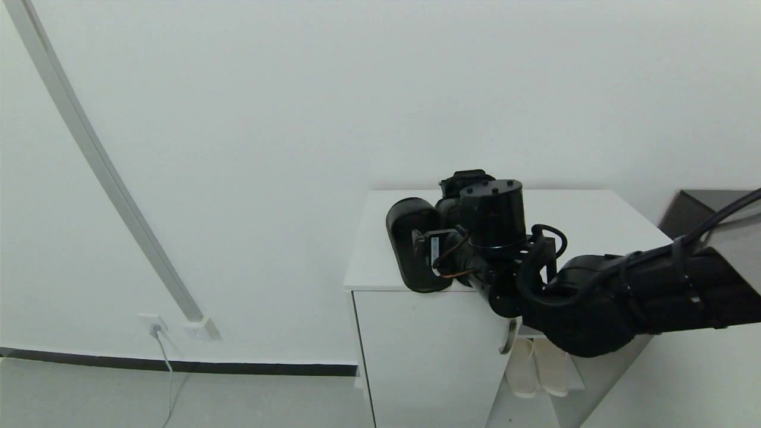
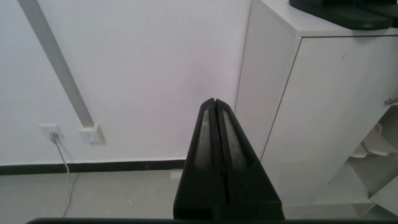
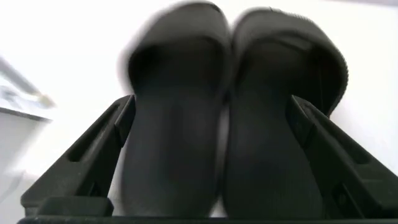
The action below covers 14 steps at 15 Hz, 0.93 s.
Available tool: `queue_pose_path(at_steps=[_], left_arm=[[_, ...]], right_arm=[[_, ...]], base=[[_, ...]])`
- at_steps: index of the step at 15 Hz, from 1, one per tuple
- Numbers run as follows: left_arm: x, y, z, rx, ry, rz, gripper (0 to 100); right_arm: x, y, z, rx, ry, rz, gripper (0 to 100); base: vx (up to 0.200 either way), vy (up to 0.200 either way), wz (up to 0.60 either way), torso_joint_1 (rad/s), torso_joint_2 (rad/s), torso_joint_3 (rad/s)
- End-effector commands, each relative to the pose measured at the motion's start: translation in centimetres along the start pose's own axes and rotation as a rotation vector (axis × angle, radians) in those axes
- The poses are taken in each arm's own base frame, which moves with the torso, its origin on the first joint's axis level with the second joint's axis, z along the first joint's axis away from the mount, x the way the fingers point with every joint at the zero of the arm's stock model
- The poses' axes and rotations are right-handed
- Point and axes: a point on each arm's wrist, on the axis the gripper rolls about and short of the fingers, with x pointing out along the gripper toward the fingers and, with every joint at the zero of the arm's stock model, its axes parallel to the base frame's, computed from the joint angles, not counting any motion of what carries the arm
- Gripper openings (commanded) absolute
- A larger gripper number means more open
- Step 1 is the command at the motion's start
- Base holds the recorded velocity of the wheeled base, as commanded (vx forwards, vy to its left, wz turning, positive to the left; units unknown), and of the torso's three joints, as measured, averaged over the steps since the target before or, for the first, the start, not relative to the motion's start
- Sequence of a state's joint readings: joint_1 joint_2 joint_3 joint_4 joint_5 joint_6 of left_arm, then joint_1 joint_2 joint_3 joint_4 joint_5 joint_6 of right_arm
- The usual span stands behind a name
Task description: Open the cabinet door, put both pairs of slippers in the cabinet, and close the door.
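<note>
A pair of black slippers [image 1: 416, 244] hangs soles together over the front left edge of the white cabinet's top [image 1: 380, 261], with my right gripper [image 3: 211, 106] open around it. Its fingers [image 3: 81, 168] are on both outer sides of the black pair [image 3: 230, 143]. The cabinet's right side stands open, and a pair of white slippers [image 1: 537, 367] lies on a shelf inside. My left gripper [image 2: 214, 143] is shut on nothing, low and to the left of the cabinet [image 2: 323, 106], where the white slippers [image 2: 373, 144] show.
The cabinet's left door panel [image 1: 428, 356] is closed, with a handle [image 1: 508, 336] at its right edge. A wall socket with a cable [image 1: 153, 326] and a slanted conduit [image 1: 101, 166] are on the wall at left. A dark object [image 1: 689, 211] stands to the cabinet's right.
</note>
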State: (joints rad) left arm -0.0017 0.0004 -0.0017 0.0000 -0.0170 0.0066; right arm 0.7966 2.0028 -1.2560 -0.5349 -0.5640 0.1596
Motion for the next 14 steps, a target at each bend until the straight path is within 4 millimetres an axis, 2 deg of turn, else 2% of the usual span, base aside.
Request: queue_pose_path(at_steps=[1,10,14], left_arm=[[0.0,0.0,0.0,0.000,0.000,0.000,0],[0.0,0.0,0.0,0.000,0.000,0.000,0],[0.0,0.0,0.0,-0.002,0.000,0.000,0]], right_arm=[[2.4,-0.3,-1.6,-0.013,0.027,-0.020,100],[7.2,-0.9,-1.0,-0.019,-0.024,-0.024,100],[8.5,-0.7,-0.9,-0.016,-0.030,-0.018,100]], base=[[0.000,0.000,0.00,0.000,0.00,0.000],[0.000,0.000,0.00,0.000,0.00,0.000],[0.000,0.000,0.00,0.000,0.00,0.000]])
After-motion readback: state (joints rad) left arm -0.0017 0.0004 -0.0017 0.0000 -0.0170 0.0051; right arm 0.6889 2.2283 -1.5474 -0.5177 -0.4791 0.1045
